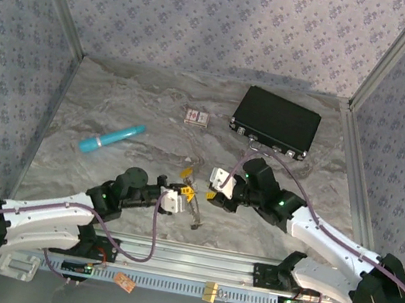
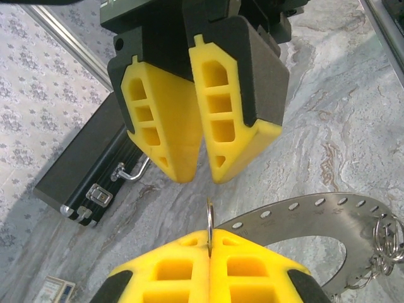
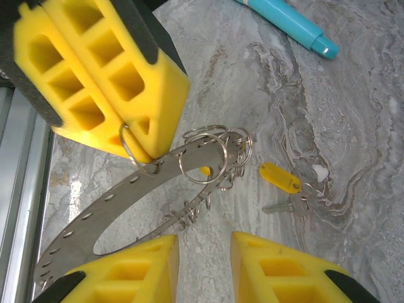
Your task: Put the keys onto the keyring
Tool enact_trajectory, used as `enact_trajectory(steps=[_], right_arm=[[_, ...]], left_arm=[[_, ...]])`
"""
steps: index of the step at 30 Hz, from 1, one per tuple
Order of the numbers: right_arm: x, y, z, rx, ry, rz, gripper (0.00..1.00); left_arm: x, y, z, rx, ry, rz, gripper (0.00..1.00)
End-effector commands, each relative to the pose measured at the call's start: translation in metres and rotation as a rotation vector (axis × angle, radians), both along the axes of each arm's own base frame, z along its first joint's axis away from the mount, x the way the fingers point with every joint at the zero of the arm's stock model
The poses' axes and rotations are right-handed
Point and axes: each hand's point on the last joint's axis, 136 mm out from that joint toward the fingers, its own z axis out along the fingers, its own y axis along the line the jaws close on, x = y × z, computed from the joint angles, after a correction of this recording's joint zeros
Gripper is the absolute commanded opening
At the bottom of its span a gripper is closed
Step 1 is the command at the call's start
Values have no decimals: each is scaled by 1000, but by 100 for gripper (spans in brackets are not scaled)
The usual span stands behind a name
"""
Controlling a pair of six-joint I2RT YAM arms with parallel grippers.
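My left jaws [image 2: 209,243] are clenched on a split ring [image 2: 209,218] of the keyring [image 2: 328,214], my right jaws [image 3: 203,252] parted and empty near it, so I'd reach for the yellow-headed keys [image 3: 281,178] lying on the worktop [image 3: 353,95] beside the loop and pinch that head flat, leaving their ring free.

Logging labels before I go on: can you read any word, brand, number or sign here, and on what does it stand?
No text can be read in these views.
small red-and-white box: has print on top, too small and blurred to read.
black case: no lettering visible.
teal pen: no marking visible.
keyring and yellow-headed key: no stamp or lettering visible.
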Motion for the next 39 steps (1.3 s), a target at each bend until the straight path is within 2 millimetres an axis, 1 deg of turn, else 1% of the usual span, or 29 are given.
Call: enact_trajectory(steps=[1, 7, 9, 12, 14, 17, 19, 21, 25, 27, 28, 31, 33, 36, 39], right_arm=[[-1, 6, 12, 44, -1, 14, 28], [4, 7, 14, 61, 10, -10, 28], [15, 6, 18, 72, 14, -70, 27], [31, 4, 21, 97, 35, -161, 28], [44, 2, 17, 95, 45, -234, 28], [64, 2, 8, 70, 100, -354, 30], [76, 5, 0, 40, 177, -430, 30], [86, 11, -6, 12, 250, -485, 31], [101, 25, -29, -83, 433, -593, 30], [113, 27, -46, -148, 528, -689, 31], [120, 31, -51, -171, 573, -736, 31], [129, 43, -68, -197, 653, -799, 33], [133, 44, -78, -220, 672, -855, 34], [144, 44, -85, -234, 700, -980, 36], [146, 54, -90, -257, 699, -985, 37]], left_arm=[[7, 0, 17, -74, 56, 64, 0], [21, 11, 17, -128, 204, 172, 0], [27, 19, 16, -137, 231, 221, 0], [33, 31, 13, -137, 257, 278, 0], [38, 41, 13, -150, 268, 324, 0], [46, 60, 15, -186, 270, 412, 0], [50, 75, 17, -217, 271, 474, 0], [54, 90, 18, -248, 270, 530, 0], [57, 115, 21, -294, 261, 623, 0], [57, 121, 24, -314, 246, 647, 0], [58, 124, 24, -320, 240, 660, 0], [59, 129, 27, -322, 226, 681, 0], [59, 131, 29, -325, 217, 687, 0], [59, 131, 30, -329, 211, 683, 0], [58, 130, 30, -327, 205, 674, 0]])
